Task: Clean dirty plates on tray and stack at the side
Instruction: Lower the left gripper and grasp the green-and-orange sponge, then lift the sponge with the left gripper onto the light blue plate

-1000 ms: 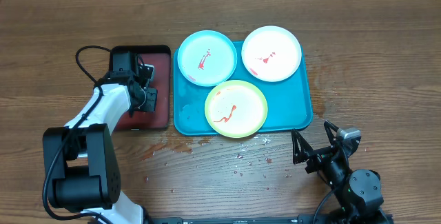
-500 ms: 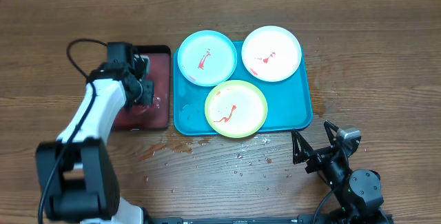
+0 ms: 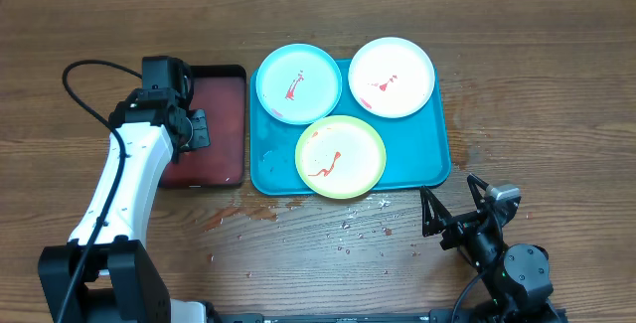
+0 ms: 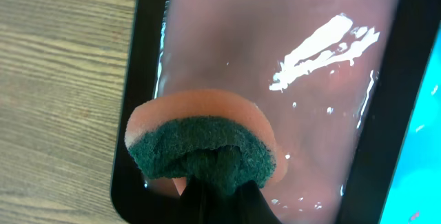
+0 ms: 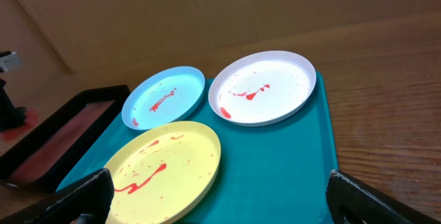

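Three plates, blue plate (image 3: 298, 82), white plate (image 3: 392, 77) and green plate (image 3: 340, 157), are still sitting red-smeared on the tray (image 3: 427, 154). My left end effector (image 3: 196, 130), clamped on the sponge (image 4: 203, 145), is pulling back leftward over the black tray (image 3: 227, 73), so wiping isn't started. My right end effector (image 3: 454, 204) is idling wide open, empty. I'm seeing no readable writing.

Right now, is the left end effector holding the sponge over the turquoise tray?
No, the left end effector holds the sponge over the black tray, beside the turquoise tray.
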Controlling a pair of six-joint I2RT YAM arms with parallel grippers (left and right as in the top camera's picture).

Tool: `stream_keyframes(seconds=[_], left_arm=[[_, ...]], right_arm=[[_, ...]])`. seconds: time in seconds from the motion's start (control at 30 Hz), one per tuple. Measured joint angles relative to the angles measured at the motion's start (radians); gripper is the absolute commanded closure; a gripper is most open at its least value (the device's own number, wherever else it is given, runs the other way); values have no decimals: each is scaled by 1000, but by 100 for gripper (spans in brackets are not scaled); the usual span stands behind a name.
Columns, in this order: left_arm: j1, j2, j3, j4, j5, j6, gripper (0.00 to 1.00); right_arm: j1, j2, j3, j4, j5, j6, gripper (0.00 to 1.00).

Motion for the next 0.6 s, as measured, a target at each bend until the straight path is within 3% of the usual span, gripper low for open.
stream_keyframes(seconds=[0.6], left_arm=[[-35,-1,0,-64,43,0,96]], right_arm=[[0,0,0,0,0,0,0]])
